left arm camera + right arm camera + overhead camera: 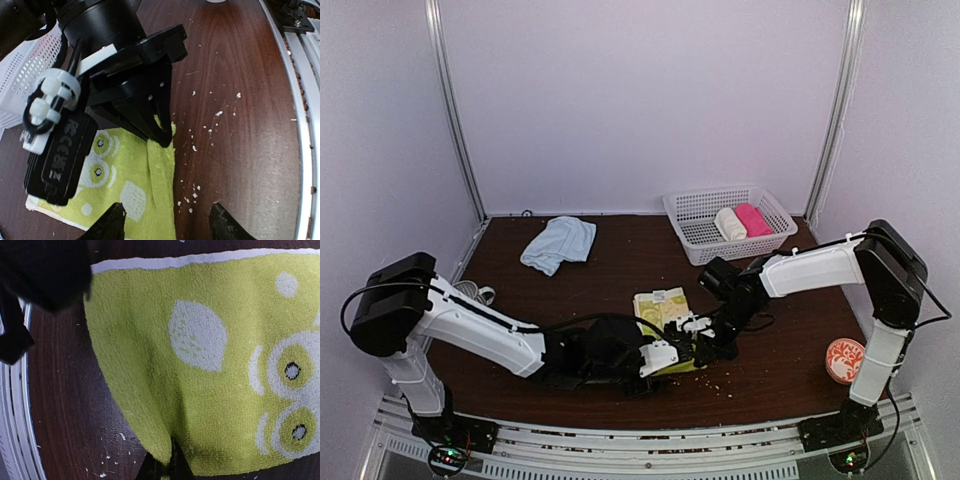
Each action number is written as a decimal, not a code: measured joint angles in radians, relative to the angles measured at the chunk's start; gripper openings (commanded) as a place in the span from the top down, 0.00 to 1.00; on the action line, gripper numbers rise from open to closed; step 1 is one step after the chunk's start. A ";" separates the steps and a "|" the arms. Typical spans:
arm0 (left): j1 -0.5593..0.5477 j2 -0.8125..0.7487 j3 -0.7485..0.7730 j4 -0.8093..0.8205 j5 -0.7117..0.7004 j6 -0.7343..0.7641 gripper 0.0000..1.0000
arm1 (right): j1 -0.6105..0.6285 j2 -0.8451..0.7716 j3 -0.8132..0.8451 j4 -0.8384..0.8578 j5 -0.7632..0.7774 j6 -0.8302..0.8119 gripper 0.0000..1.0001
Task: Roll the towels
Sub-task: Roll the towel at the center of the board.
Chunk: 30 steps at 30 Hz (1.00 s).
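Green towel (663,305) flat at mid-table (800,330) from above; blue towel (558,243) crumpled at far left, well apart. Left gripper (688,350) and right gripper (710,345) meeting at green towel's near end.

From left wrist: left gripper (167,222) spread wide, one finger over green towel (125,175), one over bare table.

From right wrist: right gripper (170,467) clamped on a bunched edge of green towel (200,340).

Yellow-green towel (150,365), white blobs and black-dotted rings; plain pale blue towel (558,243).
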<state>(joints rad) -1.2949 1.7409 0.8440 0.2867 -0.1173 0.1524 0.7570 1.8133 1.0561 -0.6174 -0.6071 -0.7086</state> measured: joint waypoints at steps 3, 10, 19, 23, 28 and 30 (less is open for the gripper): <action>0.000 0.064 0.054 -0.002 -0.026 0.032 0.46 | 0.000 0.001 0.000 -0.013 -0.006 -0.003 0.96; 0.000 0.165 0.104 -0.023 -0.063 0.067 0.50 | 0.000 0.007 0.005 -0.027 -0.021 -0.003 0.96; 0.000 0.197 0.106 -0.023 -0.112 0.063 0.75 | 0.000 0.010 0.008 -0.031 -0.023 -0.002 0.94; 0.000 0.197 0.106 -0.023 -0.107 0.055 0.88 | 0.000 0.010 0.009 -0.037 -0.024 -0.002 0.93; 0.000 0.197 0.106 -0.023 -0.080 0.042 0.91 | 0.000 0.010 0.009 -0.043 -0.025 -0.002 0.93; 0.000 0.197 0.106 -0.024 -0.069 0.032 0.83 | 0.000 0.010 0.009 -0.045 -0.025 -0.002 0.93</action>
<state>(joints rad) -1.2949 1.9377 0.9497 0.2626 -0.1864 0.1841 0.7567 1.8233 1.0653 -0.6621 -0.6323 -0.7109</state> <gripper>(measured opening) 0.088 0.068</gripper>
